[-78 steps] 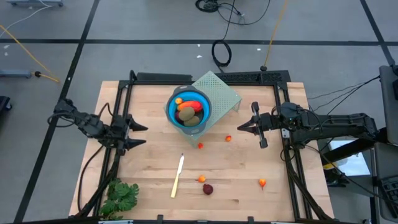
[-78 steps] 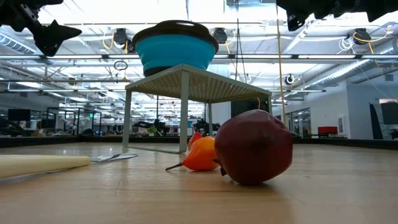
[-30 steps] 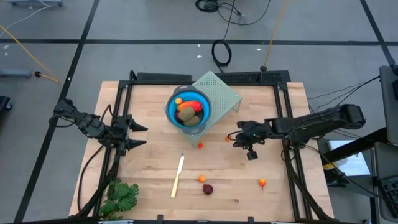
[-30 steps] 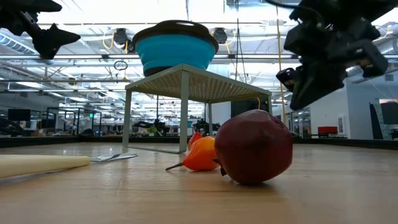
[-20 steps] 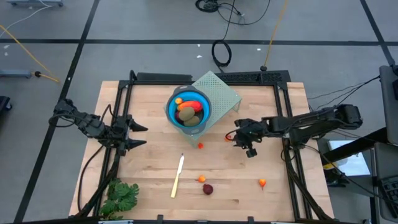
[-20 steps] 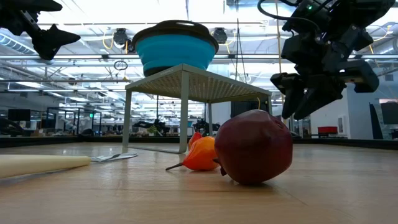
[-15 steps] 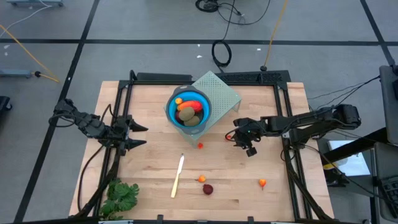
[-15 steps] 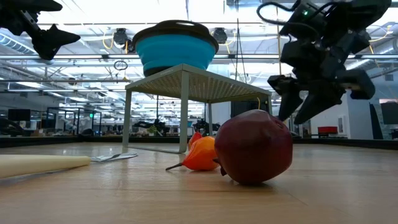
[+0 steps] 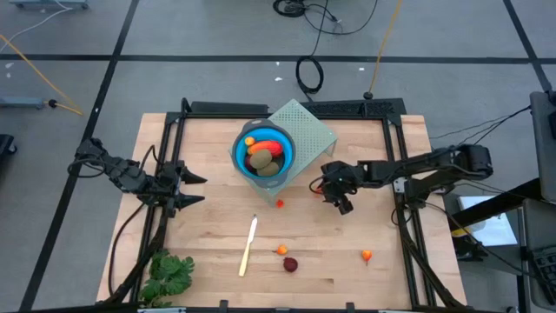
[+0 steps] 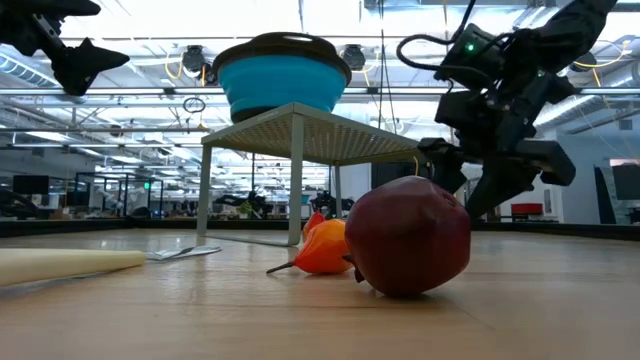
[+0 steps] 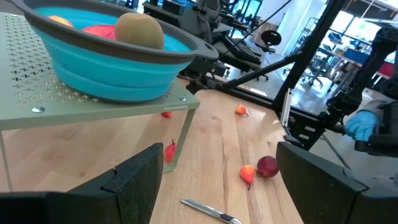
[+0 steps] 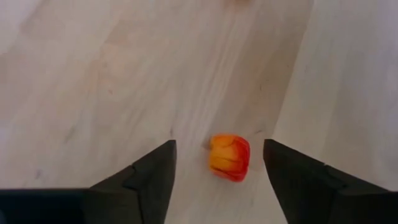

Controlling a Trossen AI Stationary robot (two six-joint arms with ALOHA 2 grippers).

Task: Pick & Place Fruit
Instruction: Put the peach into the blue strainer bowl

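Note:
A small orange-red fruit (image 12: 229,157) lies on the wooden table, and my right gripper (image 12: 217,149) hangs over it, open, one finger on either side and clear of it. In the high view this gripper (image 9: 330,193) is right of the blue bowl (image 9: 263,154). The bowl stands on a green perforated stand (image 9: 306,129) and holds several fruit pieces. More fruit lies loose: a red bit (image 9: 279,203), an orange piece (image 9: 281,250), a dark red ball (image 9: 290,263), another orange piece (image 9: 366,255). My left gripper (image 9: 187,189) waits open at the left.
A pale-handled knife lies on the near middle of the table. A leafy green bunch (image 9: 169,274) sits at the near left corner. Black frame rails (image 9: 401,222) run along the left and right sides.
My right gripper has gone toward the table's left edge and down to the small orange-red fruit, tipping to point more downward, and has opened.

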